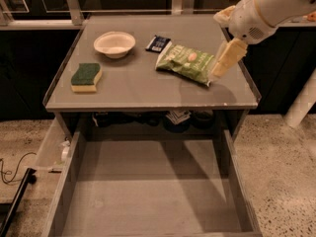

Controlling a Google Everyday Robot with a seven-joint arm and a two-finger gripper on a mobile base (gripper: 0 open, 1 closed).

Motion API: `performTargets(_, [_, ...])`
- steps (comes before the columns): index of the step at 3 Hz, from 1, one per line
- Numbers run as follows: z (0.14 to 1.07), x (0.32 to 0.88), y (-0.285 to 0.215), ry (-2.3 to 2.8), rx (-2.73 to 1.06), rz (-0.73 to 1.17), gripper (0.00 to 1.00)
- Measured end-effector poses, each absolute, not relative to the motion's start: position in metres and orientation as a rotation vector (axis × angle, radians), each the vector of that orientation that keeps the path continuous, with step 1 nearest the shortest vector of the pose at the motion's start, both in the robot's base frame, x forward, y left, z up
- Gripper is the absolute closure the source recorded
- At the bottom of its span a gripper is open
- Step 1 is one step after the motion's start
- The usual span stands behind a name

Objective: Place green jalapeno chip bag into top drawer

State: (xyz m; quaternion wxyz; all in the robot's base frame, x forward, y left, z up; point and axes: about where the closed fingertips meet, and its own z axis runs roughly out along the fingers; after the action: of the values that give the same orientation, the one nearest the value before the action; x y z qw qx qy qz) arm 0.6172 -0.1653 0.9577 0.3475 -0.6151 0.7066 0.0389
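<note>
The green jalapeno chip bag (pixel 187 62) lies flat on the grey tabletop (pixel 143 85), right of centre. The gripper (pixel 221 67) hangs from the white arm at the upper right, its tip at the bag's right end, well above the tabletop. The top drawer (pixel 148 189) is pulled open below the table's front edge, and nothing lies on its flat grey bottom.
A white bowl (pixel 114 44) stands at the back left. A small dark-blue wrapper (pixel 158 43) lies behind the bag. A green-and-yellow sponge (pixel 86 77) lies at the left. The tabletop has a raised rim. A black cable (pixel 15 168) lies on the floor at the left.
</note>
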Motion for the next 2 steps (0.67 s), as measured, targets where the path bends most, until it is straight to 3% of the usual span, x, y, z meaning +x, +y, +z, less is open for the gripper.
performTargets(2, [0.922, 0.663, -0.181, 1.909, -1.434, 0.139, 0.00])
